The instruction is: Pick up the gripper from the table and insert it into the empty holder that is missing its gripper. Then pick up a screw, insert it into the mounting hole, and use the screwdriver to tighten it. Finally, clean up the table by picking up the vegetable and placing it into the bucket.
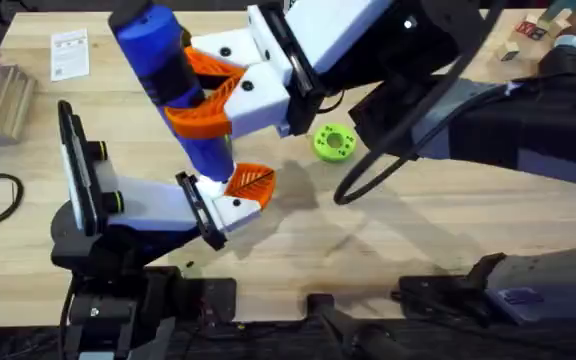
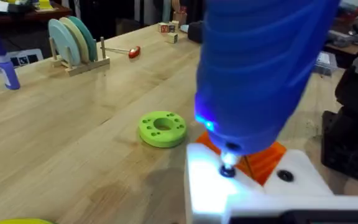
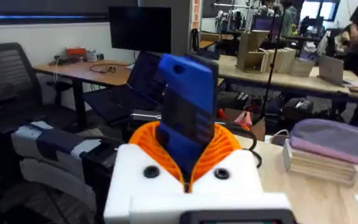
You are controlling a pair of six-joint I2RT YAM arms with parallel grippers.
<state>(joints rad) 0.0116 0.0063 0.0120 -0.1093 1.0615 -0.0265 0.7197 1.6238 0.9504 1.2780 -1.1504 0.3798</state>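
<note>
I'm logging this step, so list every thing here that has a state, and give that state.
Screwdriver: held upright in the right hand, blue light on, tip down at the holder's hole.
Holder: white, orange finger seated in it.
Right hand: shut on the screwdriver.
Left hand: empty.
Green disc: lying flat on the table, untouched.
</note>
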